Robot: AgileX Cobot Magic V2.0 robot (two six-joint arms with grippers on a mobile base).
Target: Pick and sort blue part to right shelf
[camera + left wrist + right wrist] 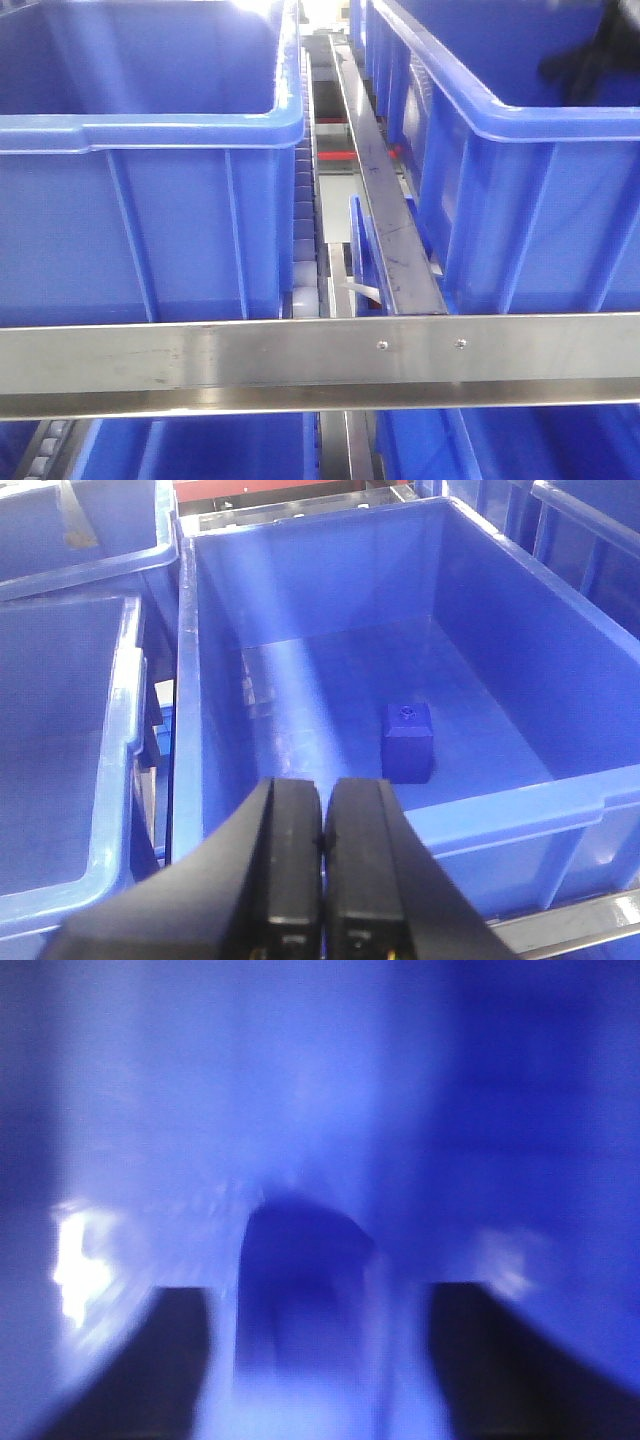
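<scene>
Blue plastic everywhere: we see the right shelf (320,365) from the front as a steel rail crossing large open-top bins. In the left wrist view one bin (520,810) holds a small blue part (407,742), a squat block with a round boss on top, standing upright on the bin floor, well apart from the walls. The left gripper (322,860) hangs over the near rim, fingers pressed together on nothing; the part lies ahead and slightly right of it. The right gripper (320,1360) is spread wide, and a dark rounded blue shape (300,1280) sits between its fingers, too blurred to identify; we judge this arm nearer a grasp.
</scene>
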